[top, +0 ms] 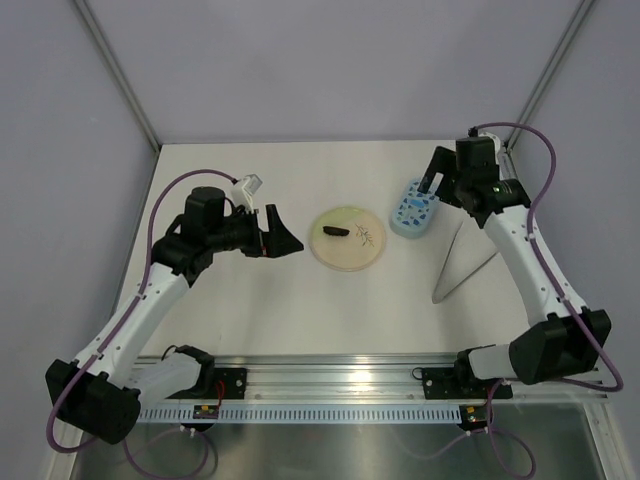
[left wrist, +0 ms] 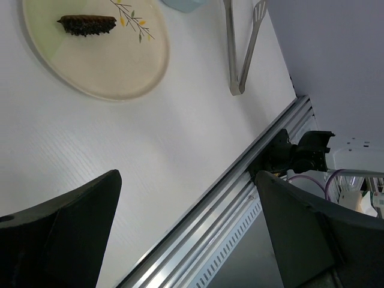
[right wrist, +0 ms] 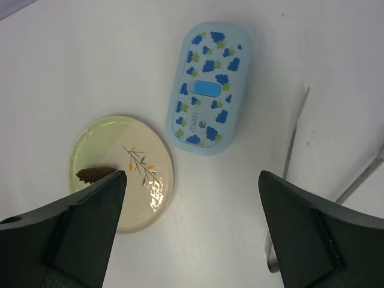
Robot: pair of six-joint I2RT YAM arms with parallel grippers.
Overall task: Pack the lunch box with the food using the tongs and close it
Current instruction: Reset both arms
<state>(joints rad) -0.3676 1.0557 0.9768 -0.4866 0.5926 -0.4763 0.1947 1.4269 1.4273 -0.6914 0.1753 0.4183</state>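
Observation:
The lunch box (top: 412, 208) stands shut on the table right of the plate, its pale-blue lid (right wrist: 209, 87) printed with blue flowers. One dark brown piece of food (top: 334, 231) (right wrist: 95, 174) (left wrist: 87, 24) lies on the round pale-yellow plate (top: 352, 252). The silver tongs (top: 450, 258) (right wrist: 290, 174) (left wrist: 230, 42) lie flat on the table, right of the box, with nothing holding them. My right gripper (top: 438, 185) (right wrist: 192, 228) hovers open above the box's far right edge. My left gripper (top: 280, 235) (left wrist: 186, 228) is open and empty, left of the plate.
The plate (right wrist: 138, 198) (left wrist: 114, 72) sits mid-table between the two arms. A metal rail (top: 330, 372) (left wrist: 240, 198) runs along the table's near edge. Grey walls enclose the far and side edges.

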